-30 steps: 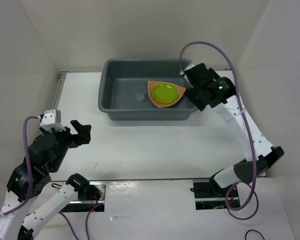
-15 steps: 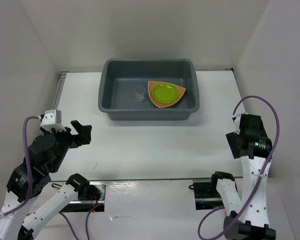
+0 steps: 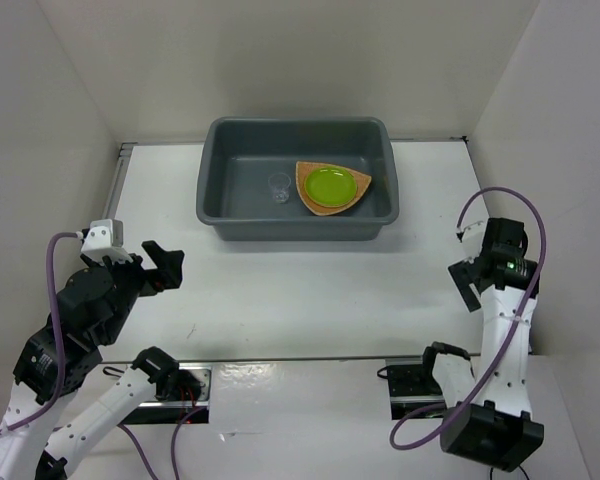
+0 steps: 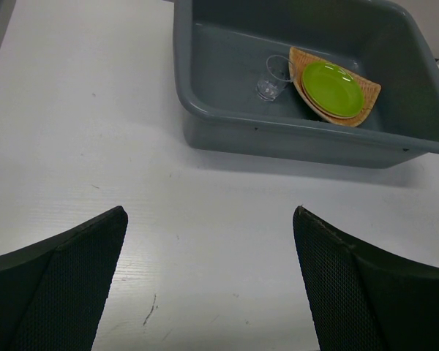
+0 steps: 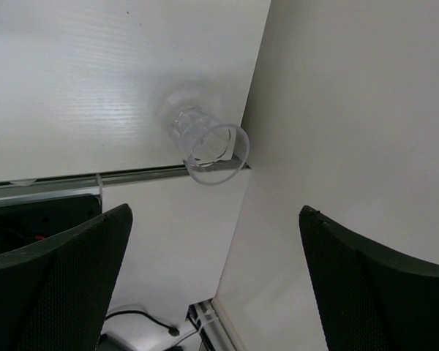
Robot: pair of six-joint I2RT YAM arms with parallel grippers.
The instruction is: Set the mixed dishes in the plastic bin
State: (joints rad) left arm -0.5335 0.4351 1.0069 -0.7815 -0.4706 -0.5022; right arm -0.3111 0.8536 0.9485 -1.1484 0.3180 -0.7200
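The dark grey plastic bin [image 3: 212, 215] stands at the back middle of the table. In it the lime-green plate [image 3: 329, 185] lies on the orange-tan woven plate [image 3: 308, 203], at the bin's right half. Both also show in the left wrist view, green plate [image 4: 333, 88] on tan plate [image 4: 298, 58], inside the bin [image 4: 278, 139]. The cream bowl is not in view. My left gripper [image 3: 165, 265] is open and empty over the table's near left [image 4: 209, 212]. My right gripper [image 3: 468, 285] is open and empty at the near right [image 5: 216, 210].
A small clear glass [image 3: 279, 187] stands in the bin left of the plates, also seen in the left wrist view [image 4: 272, 79]. Another clear glass [image 5: 205, 142] stands on the table by the right wall, near the front edge. White walls enclose the table.
My right arm has drawn back from the bin's right end to the table's near right, by the wall. The left arm and the dishes have not moved.
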